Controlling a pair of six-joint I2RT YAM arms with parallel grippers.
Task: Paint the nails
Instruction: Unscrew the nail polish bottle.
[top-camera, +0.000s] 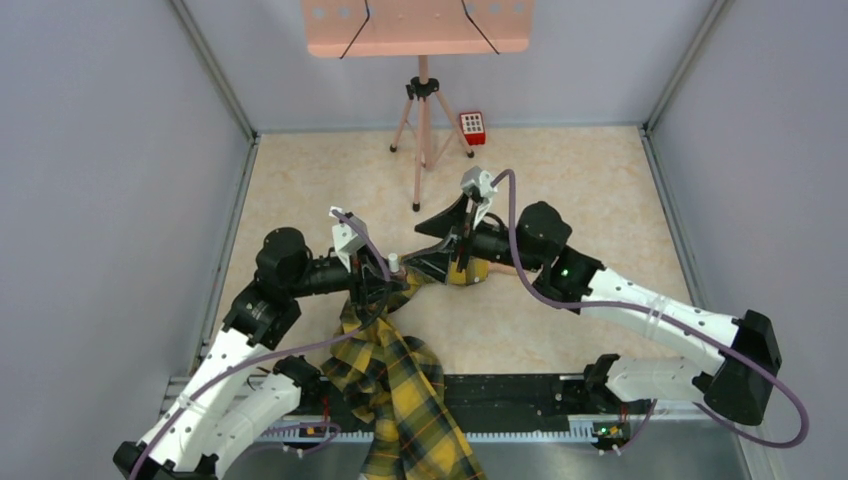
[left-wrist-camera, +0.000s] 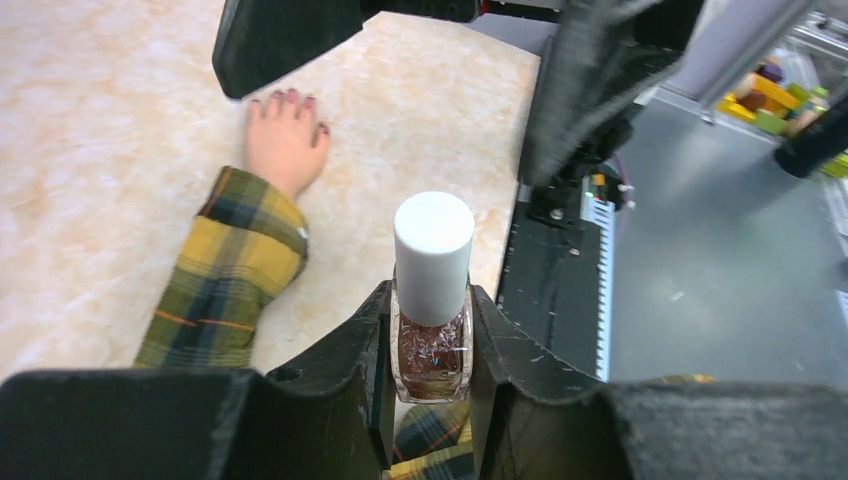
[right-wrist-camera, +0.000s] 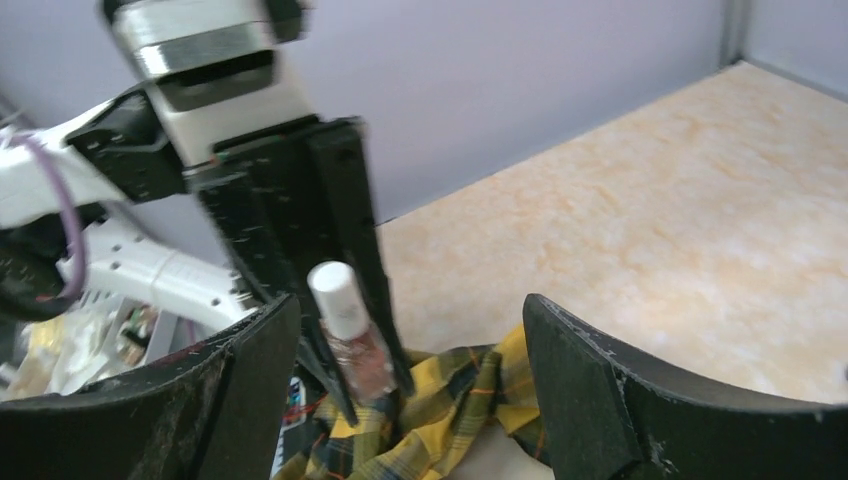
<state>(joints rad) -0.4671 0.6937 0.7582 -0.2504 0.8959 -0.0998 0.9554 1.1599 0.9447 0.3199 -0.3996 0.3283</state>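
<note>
**Left wrist view.** The left gripper (left-wrist-camera: 431, 320) is clamping a small glass polish bottle (left-wrist-camera: 432, 355) by its lower body. The bottle is standing upright, and its white cap (left-wrist-camera: 433, 250) is projecting free above the fingers. Beyond the bottle and to its left, the mannequin hand (left-wrist-camera: 283, 140) is lying palm down on the table (left-wrist-camera: 100, 120). Its plaid sleeve (left-wrist-camera: 232, 262) is trailing back toward the bottle. The nails (left-wrist-camera: 294, 97) are showing as tiny, glossy, dark red ovals on the end of the hand farthest from the bottle.

**Right wrist view.** The right gripper (right-wrist-camera: 410, 320) is standing wide apart and gripping nothing. The bottle is appearing in the gap between its fingers, and no contact is apparent.

**Top external view.** The mannequin hand is lying mostly hidden under the right gripper, just right of the bottle.

**Handling.** The nails are probably hard and slick, and too small to grasp. The mannequin hand is likely light and may slide, so only gentle brush contact is advisable. The cap is the likely place to take hold. The glass is probably fragile and slippery.
</note>
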